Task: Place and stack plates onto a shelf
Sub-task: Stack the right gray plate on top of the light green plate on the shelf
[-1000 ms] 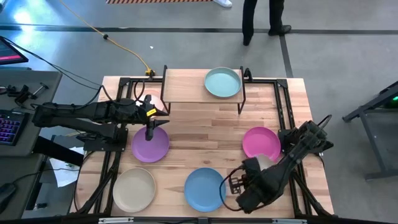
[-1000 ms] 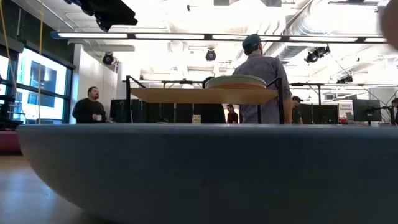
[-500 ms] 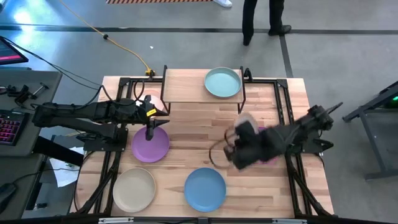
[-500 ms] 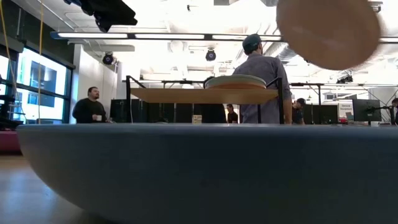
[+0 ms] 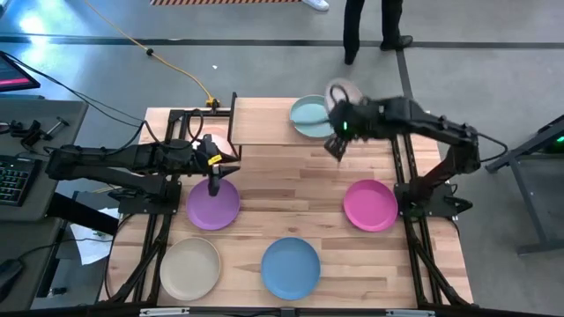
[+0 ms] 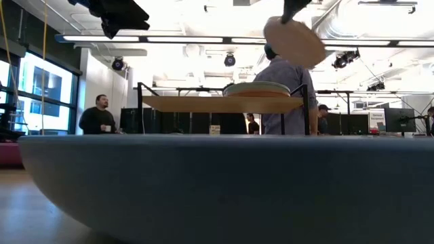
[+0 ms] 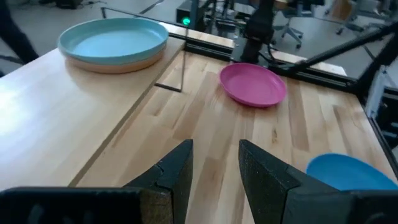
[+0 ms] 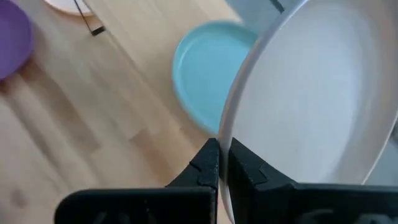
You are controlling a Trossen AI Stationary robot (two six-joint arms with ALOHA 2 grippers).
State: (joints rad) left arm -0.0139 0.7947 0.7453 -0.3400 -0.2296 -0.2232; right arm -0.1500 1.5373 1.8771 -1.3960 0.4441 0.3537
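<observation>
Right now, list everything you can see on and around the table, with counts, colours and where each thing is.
shelf: one, light wood top on black legs, far edge of the table.
teal plate: one, on the shelf's right half, on top of a beige plate.
purple plate: one, table, left of middle.
magenta plate: one, table, right side.
blue plate: one, near edge, middle.
beige plate: one, near-left corner.
pale plate: one, held tilted above the shelf's right end.
people: several, in the room beyond.
left end effector: open, over the purple plate.
right end effector: shut on the pale plate's rim.
</observation>
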